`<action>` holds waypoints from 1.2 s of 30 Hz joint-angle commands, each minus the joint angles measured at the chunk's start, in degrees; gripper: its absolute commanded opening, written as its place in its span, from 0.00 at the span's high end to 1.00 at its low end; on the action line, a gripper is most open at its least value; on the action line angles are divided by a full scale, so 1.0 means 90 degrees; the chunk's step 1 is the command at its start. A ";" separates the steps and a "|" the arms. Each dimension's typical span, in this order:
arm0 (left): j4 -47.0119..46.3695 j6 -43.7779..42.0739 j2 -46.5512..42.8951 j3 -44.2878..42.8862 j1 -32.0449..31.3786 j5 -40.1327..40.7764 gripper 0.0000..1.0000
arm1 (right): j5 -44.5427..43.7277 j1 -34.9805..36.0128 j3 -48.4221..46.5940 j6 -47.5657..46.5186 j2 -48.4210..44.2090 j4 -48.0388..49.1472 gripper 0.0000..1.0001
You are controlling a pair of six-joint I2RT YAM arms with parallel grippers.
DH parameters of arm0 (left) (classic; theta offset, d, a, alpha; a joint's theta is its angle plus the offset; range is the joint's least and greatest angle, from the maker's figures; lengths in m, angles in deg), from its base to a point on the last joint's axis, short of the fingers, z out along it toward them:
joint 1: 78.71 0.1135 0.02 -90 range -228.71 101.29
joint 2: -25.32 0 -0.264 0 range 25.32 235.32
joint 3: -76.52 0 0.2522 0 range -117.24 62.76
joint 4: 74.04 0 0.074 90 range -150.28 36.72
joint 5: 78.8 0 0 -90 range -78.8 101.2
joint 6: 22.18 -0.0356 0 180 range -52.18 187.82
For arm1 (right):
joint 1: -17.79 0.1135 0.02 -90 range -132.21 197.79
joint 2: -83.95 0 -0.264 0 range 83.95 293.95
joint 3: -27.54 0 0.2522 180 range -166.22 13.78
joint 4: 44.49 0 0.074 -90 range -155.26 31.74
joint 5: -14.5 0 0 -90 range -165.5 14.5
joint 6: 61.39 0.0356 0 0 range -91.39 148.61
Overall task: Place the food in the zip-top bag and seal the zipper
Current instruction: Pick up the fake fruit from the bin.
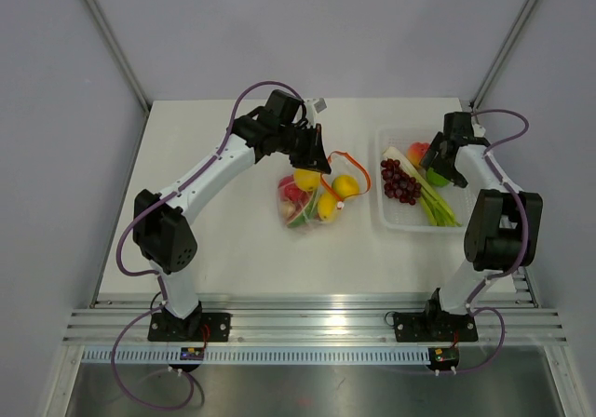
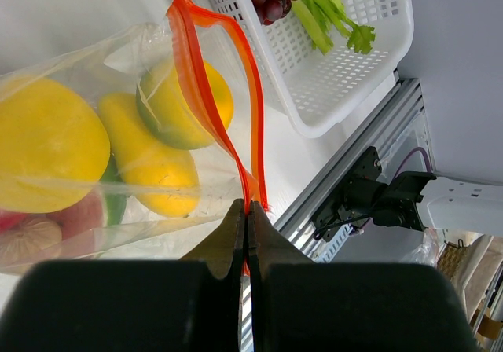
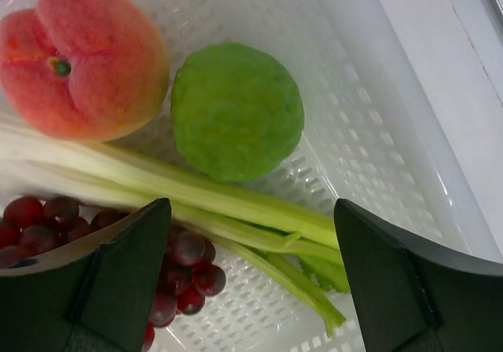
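Grapes [image 3: 189,251] half hidden behind right gripper [image 3: 251,210], celery [image 3: 236,203] blurs off the left edge; zip-top bag [image 2: 126,61] cropped at left in left wrist view.

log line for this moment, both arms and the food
left gripper shut on zipper | bag mouth open, lemons inside | right gripper open over tray | in it: grapes, celery, peach, green fruit

Overhead camera looks down; both close wrist cameras share the tray [image 2: 354,73].
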 commanded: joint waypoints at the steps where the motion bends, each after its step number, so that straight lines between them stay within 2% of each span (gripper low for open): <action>1: -0.0026 -0.0110 -0.0257 -0.0270 -0.0017 -0.0046 1.00 | -0.0293 -0.0099 -0.0410 -0.0238 0.0243 0.0467 0.08; 9: 0.0111 -0.0266 -0.0218 -0.0309 -0.0027 0.0043 1.00 | -0.0031 -0.0197 -0.0684 -0.0425 0.0918 0.0721 0.03; 12: 0.0159 -0.0286 -0.0170 -0.0368 -0.0027 0.0033 1.00 | 0.0106 -0.0207 -0.0713 -0.0415 0.1074 0.0867 0.04; 14: 0.0169 -0.0296 -0.0150 -0.0368 -0.0027 0.0042 1.00 | 0.0146 -0.0207 -0.0752 -0.0386 0.1181 0.0897 0.09; 18: 0.0169 -0.0296 -0.0160 -0.0339 -0.0027 0.0052 1.00 | 0.0282 -0.0207 -0.0587 -0.0327 0.1123 0.1092 0.28; 19: 0.0169 -0.0296 -0.0169 -0.0329 -0.0027 0.0052 1.00 | 0.0283 -0.0207 -0.0548 -0.0317 0.1036 0.1102 0.37; 23: 0.0160 -0.0295 -0.0199 -0.0300 -0.0027 0.0042 1.00 | 0.0273 -0.0207 -0.0226 -0.0229 0.0636 0.1170 0.57; 29: 0.0140 -0.0315 -0.0199 -0.0329 -0.0075 -0.0006 1.00 | 0.0117 -0.0207 0.0243 -0.0132 -0.0301 0.1073 0.60; 36: 0.0033 -0.0247 -0.0199 -0.0271 -0.0163 -0.0104 1.00 | 0.0409 -0.0207 0.0849 0.0083 -0.2174 0.0575 0.63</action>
